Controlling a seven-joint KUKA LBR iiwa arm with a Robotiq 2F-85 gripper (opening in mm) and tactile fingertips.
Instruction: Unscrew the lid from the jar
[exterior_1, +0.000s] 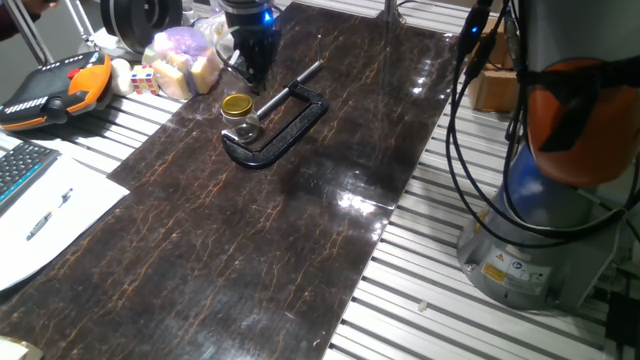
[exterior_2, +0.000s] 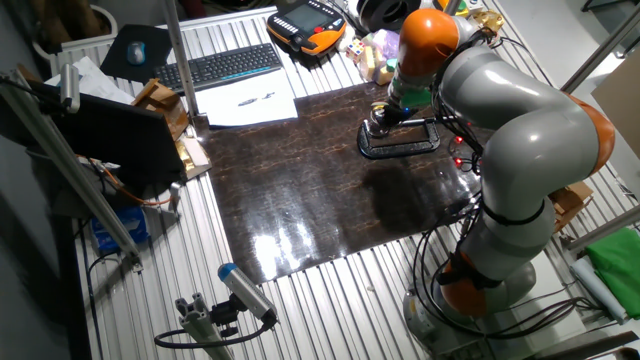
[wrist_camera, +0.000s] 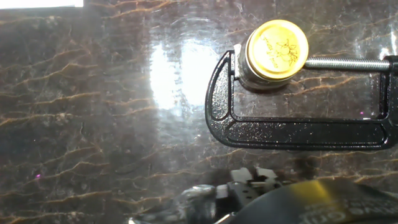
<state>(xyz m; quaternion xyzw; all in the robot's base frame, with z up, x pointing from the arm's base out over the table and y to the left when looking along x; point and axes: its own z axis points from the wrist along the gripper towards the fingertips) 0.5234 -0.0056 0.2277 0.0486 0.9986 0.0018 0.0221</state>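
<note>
The jar (exterior_1: 241, 127) is small, clear glass, standing upright on the dark marble slab with the gold lid (exterior_1: 237, 104) on top. A black C-clamp (exterior_1: 287, 124) lies flat around it, its screw pressing the jar's side. From the hand view the lid (wrist_camera: 277, 48) sits at the upper right, the jar (wrist_camera: 260, 82) just showing beneath it, inside the clamp (wrist_camera: 298, 132). My gripper (exterior_1: 256, 72) hangs above the slab just behind the jar, apart from the lid. Its fingers are dark and merge together, so their spacing is unclear.
An orange teach pendant (exterior_1: 50, 90), a Rubik's cube and a bag of soft items (exterior_1: 185, 60) lie behind the slab at the left. A keyboard (exterior_1: 20, 165) and paper (exterior_1: 40, 215) sit at the left edge. The robot base (exterior_1: 540, 230) stands at the right.
</note>
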